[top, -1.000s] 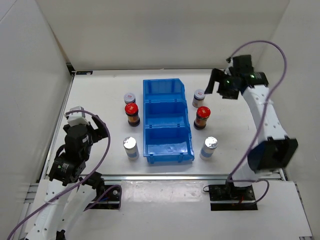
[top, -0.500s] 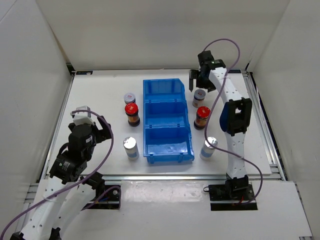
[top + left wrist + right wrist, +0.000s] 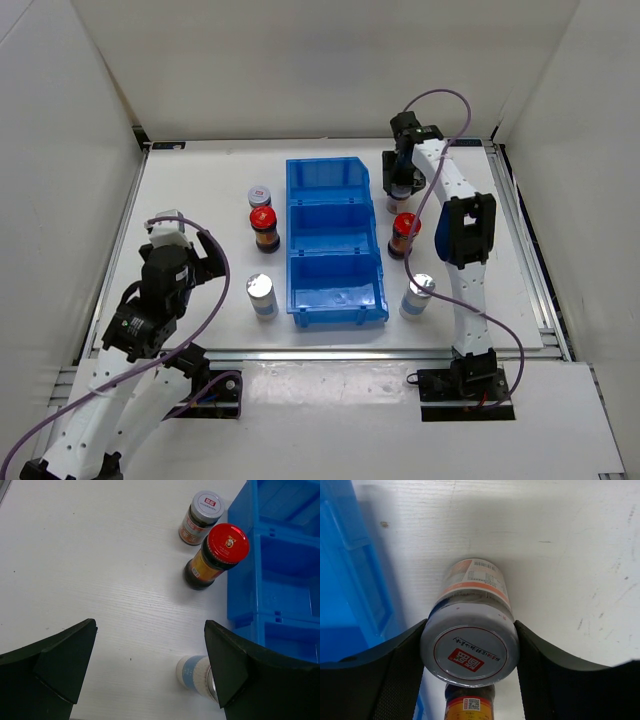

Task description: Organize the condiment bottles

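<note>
Six bottles (image 3: 264, 228) flank blue bin (image 3: 325, 176); right gripper (image 3: 470, 647) clamps printed-lid bottle (image 3: 472, 587), left gripper (image 3: 150, 630) wide.

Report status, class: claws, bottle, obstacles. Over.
Left claw open, hovering. Right claw shut on grey-lidded bottle beside blue bin. Red-capped jar close by.

Right end effector (image 3: 470, 630) tight on printed-lid bottle (image 3: 475, 582); left end effector (image 3: 150, 627) agape.
</note>
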Controlling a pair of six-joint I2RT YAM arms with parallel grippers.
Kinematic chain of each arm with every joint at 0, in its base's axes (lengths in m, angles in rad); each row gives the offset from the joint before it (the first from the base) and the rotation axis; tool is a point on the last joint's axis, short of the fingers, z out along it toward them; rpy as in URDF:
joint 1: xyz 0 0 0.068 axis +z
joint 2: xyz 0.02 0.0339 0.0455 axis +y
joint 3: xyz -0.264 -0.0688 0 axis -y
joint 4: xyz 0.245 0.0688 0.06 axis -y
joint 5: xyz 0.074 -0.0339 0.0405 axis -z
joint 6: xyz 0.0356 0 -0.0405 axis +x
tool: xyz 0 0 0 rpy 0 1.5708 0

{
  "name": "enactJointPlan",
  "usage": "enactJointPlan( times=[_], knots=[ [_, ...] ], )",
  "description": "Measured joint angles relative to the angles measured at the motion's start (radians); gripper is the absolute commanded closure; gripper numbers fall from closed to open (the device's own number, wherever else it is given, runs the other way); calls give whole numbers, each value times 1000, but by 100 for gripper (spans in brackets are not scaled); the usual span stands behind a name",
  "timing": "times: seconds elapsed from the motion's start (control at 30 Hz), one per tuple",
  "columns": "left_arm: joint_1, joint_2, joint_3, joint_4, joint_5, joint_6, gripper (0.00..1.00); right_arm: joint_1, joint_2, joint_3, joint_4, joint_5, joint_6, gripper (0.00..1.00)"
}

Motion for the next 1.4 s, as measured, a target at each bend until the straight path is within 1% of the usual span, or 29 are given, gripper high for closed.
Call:
enactJointPlan(
  times=[0.07,0.23,0.4,0.53,0.7,0.83,0.93,1.1,1.13,1.17,1.23,1.27,1.4],
  knots=[
    [0,3,0,-1,0,0,0,9,-6,0,-1,32,2,92],
    [0,9,0,-2,0,0,0,63,-71,5,0,111,-13,96],
    [0,15,0,-4,-1,0,0,164,-137,95,17,116,-28,96],
    [0,18,0,-5,-1,0,0,235,-153,148,58,81,-36,96],
    [0,19,0,-5,-1,2,0,249,-111,153,73,30,-36,96],
    [0,27,0,-5,-1,3,0,232,-16,153,88,8,-35,96],
    [0,35,0,-5,-1,3,0,222,47,150,98,-6,-35,92],
    [0,59,0,-5,0,3,0,213,84,150,103,-13,-35,61],
    [0,65,0,-5,0,3,0,212,84,150,106,-13,-35,52],
    [0,74,0,-6,0,3,0,211,84,150,113,-15,-35,35],
    [0,89,0,-5,0,3,0,209,84,150,125,-17,-34,16],
    [0,97,0,-6,0,3,0,206,84,150,128,-24,-31,0],
    [0,108,0,-10,-19,-1,0,192,62,150,136,-57,-34,0]
  ],
)
